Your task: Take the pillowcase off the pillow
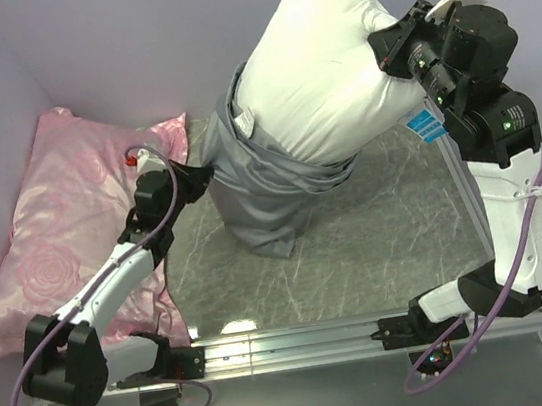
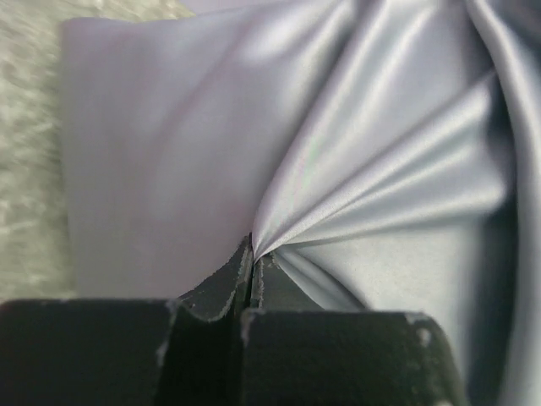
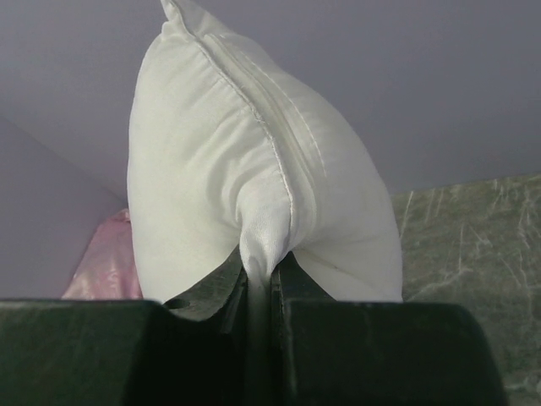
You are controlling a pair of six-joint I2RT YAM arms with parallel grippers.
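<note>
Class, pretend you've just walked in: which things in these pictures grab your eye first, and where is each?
The plump white pillow dominates, tilted up at the top centre with the right hand pinching its edge. Below it the grey-blue pillowcase is bunched around its lower end, a fold clamped in the left hand. A pink rose-patterned pillow lies at the left.
</note>
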